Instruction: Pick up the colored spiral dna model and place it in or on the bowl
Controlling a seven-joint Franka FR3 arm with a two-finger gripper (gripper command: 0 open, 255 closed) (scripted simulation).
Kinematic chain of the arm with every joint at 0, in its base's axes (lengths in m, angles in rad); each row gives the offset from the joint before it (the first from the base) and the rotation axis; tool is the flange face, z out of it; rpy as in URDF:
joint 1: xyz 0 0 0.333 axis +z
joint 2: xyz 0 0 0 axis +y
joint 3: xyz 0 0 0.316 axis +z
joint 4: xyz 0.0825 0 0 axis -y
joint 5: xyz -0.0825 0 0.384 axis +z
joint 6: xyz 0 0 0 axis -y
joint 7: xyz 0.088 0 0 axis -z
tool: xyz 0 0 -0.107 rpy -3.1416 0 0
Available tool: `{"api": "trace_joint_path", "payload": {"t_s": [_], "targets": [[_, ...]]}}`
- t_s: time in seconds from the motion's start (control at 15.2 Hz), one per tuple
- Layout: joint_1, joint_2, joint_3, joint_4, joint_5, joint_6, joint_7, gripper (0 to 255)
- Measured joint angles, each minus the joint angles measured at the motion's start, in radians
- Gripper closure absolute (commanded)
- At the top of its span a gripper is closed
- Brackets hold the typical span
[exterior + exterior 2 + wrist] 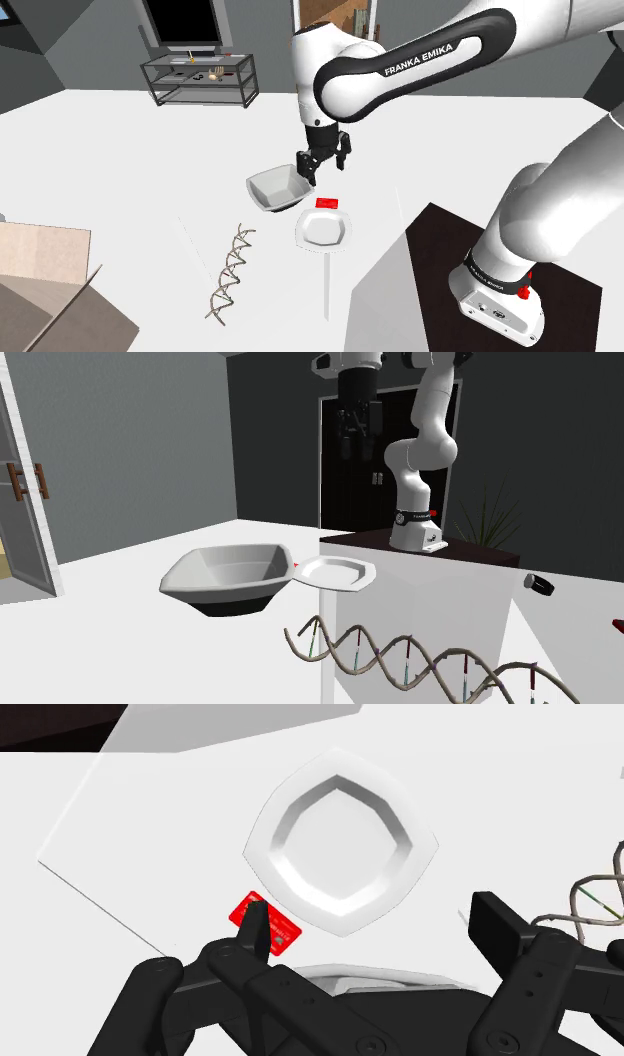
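white surface [120,150]: gripper [325,170], fingers [258,929] apart, above bowl [275,187]

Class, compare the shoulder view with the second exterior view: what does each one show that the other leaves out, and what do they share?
Shoulder view: a cardboard box at its lower left and a shelf rack at the back. Second exterior view: a plant beyond the stand, and a door with brown handles at its left edge. Both: the open gripper raised above the surface, the white bowl, the white plate beside it, and the spiral DNA model lying apart from them.
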Motion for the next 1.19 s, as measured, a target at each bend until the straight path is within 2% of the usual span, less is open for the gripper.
{"api": "trace_joint_path", "payload": {"t_s": [0.33, 0.66, 1.19], "targets": [[0.014, 0.189, 0.064, 0.09, -0.036, 0.066, 0.141, 0], [0.047, 0.379, 0.1, 0.218, -0.094, 0.09, 0.28, 0], [0.158, 0.729, 0.094, 0.512, -0.201, 0.084, 0.478, 0]]}}
